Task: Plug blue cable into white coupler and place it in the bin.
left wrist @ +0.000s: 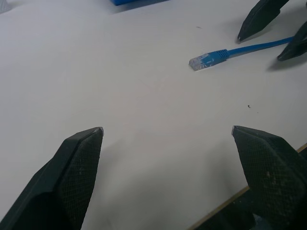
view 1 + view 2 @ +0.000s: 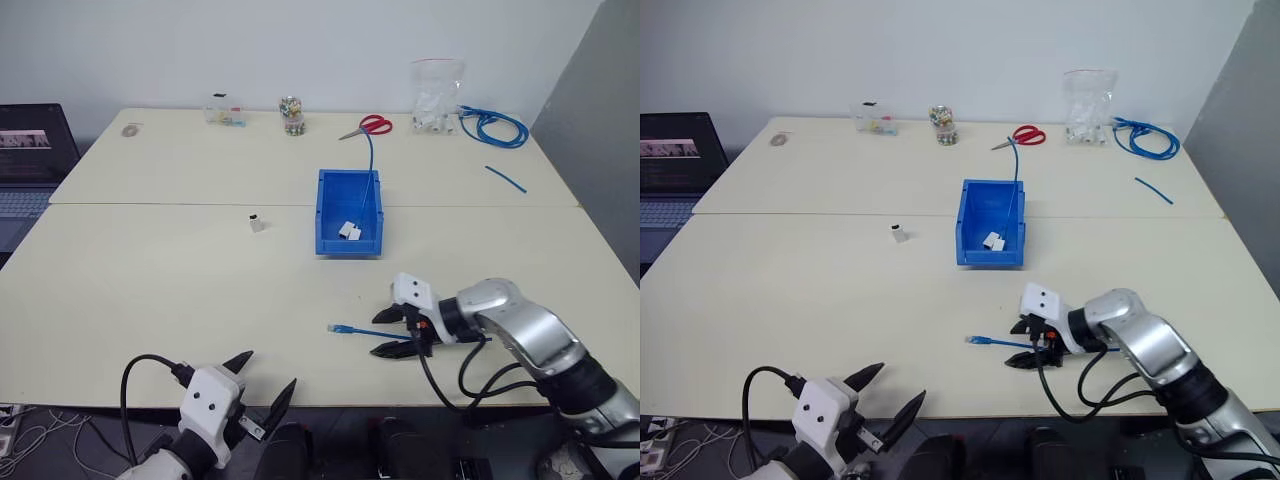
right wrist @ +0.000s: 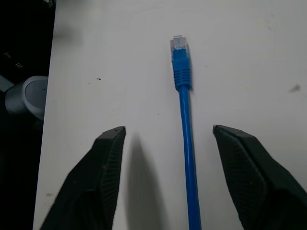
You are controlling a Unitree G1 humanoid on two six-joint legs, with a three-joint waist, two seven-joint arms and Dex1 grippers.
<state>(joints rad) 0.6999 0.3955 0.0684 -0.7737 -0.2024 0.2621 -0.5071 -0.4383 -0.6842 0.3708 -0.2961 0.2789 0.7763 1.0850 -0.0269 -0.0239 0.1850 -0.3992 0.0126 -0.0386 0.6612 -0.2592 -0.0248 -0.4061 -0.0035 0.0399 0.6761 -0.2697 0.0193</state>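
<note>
Head views: the right gripper [image 2: 392, 333] is seen low over the front of the table [image 2: 150, 290], fingers spread wide, nothing clamped. A blue cable [image 2: 362, 331] lies flat on the table between those fingers, its clear plug pointing towards the robot's left. The left gripper [image 2: 262, 385] is held at the table's near edge, fingers wide apart and empty. The bin [image 2: 349, 212] sits mid-table, well apart from both grippers; two small white pieces are seen inside it, and a thin blue cable [image 2: 370, 165] rises over its far wall towards the red scissors [image 2: 372, 125]. A white coupler [image 2: 257, 223] stands on the table left of the bin (small, detail cannot be told).

Left wrist view: both fingers [image 1: 72, 167] are shown far apart over bare table, touching nothing; the cable's plug end [image 1: 207, 59] lies ahead, well apart.

Right wrist view: the cable [image 3: 186, 124] runs straight between the open fingers [image 3: 96, 177], neither pad touching it.
</note>
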